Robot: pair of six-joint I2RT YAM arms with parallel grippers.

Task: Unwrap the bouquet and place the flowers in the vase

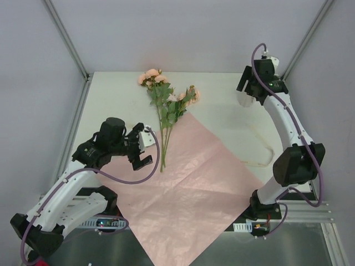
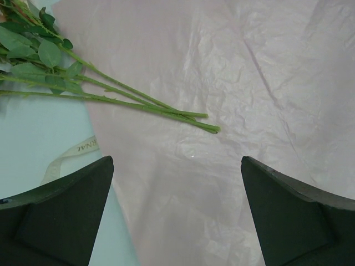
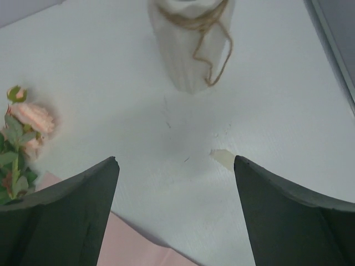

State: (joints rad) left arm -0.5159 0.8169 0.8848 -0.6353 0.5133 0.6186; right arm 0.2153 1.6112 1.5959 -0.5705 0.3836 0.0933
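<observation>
The flowers (image 1: 164, 105), peach-pink roses on long green stems, lie unwrapped on the table, their stem ends (image 2: 166, 111) resting on the edge of the spread pink paper sheet (image 1: 188, 188). My left gripper (image 1: 142, 151) hovers open just left of the stem ends, its jaws wide above the paper (image 2: 222, 83) with nothing between them. The off-white vase (image 3: 191, 50), twine around it, stands at the far right and is mostly hidden under my right gripper (image 1: 252, 91) in the top view. My right gripper (image 3: 176, 160) is open and empty just in front of the vase.
A cream ribbon (image 1: 265, 149) lies looped on the table right of the sheet, its end (image 3: 223, 158) near my right fingers. Another ribbon piece (image 2: 72, 155) lies beside the left gripper. Grey walls with metal posts enclose the table (image 1: 111, 94).
</observation>
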